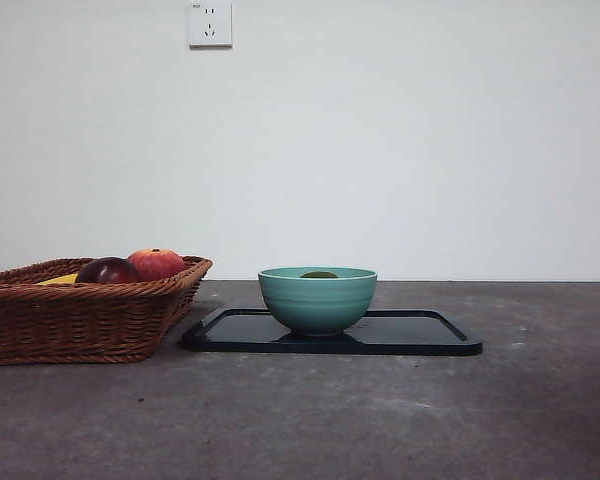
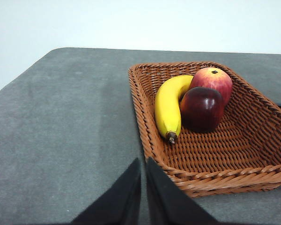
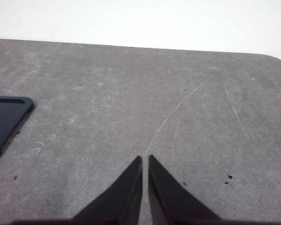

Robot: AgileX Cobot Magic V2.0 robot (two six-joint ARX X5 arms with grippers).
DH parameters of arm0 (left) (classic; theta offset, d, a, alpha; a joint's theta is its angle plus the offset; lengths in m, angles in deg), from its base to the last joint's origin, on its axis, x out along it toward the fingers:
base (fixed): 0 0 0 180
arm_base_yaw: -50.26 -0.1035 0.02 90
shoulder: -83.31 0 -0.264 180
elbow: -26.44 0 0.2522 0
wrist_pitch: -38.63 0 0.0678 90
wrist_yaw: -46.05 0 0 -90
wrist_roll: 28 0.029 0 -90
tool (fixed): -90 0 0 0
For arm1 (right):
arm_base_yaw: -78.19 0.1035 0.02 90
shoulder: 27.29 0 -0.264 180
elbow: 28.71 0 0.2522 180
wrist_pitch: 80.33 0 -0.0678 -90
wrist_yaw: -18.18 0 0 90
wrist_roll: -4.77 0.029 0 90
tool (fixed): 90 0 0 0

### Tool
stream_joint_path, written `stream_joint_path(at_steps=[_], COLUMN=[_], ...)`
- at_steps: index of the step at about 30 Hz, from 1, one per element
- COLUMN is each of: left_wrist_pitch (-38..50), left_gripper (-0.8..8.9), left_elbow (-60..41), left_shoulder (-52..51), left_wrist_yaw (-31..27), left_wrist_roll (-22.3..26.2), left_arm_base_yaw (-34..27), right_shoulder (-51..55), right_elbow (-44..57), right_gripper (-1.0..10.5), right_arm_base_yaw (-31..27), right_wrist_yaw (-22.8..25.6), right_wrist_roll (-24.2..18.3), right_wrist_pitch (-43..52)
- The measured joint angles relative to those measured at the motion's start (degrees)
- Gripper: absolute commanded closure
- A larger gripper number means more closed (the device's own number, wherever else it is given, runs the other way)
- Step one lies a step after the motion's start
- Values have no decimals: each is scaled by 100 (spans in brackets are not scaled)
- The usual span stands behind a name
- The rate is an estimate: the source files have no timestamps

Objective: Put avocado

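The avocado [image 1: 319,274] lies inside the teal bowl [image 1: 317,300]; only its dull green top shows above the rim in the front view. The bowl stands on a black tray [image 1: 430,335] at the table's middle. My left gripper [image 2: 143,161] is shut and empty, held above the table beside the near corner of the wicker basket [image 2: 253,173]. My right gripper [image 3: 145,158] is shut and empty over bare table, with a corner of the black tray [image 3: 4,117] off to one side. Neither gripper shows in the front view.
The wicker basket [image 1: 80,320] stands at the left of the front view. It holds a banana [image 2: 168,105], a red-orange peach-like fruit [image 2: 211,80] and a dark maroon fruit [image 2: 201,108]. A wall socket [image 1: 210,24] is on the back wall.
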Motion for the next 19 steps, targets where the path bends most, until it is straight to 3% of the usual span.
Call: stream_joint_path(at_steps=[19], left_wrist_pitch=[0], left_gripper=[794], left_elbow=[0], left_shoulder=[0], left_wrist_yaw=[0], left_wrist_roll=[0], left_arm_base_yaw=[0], right_shoulder=[0], right_elbow=[0], right_gripper=[930], right_arm_base_yaw=[0], right_wrist_yaw=[0], right_wrist_roll=[-2], right_wrist_pitch=[0])
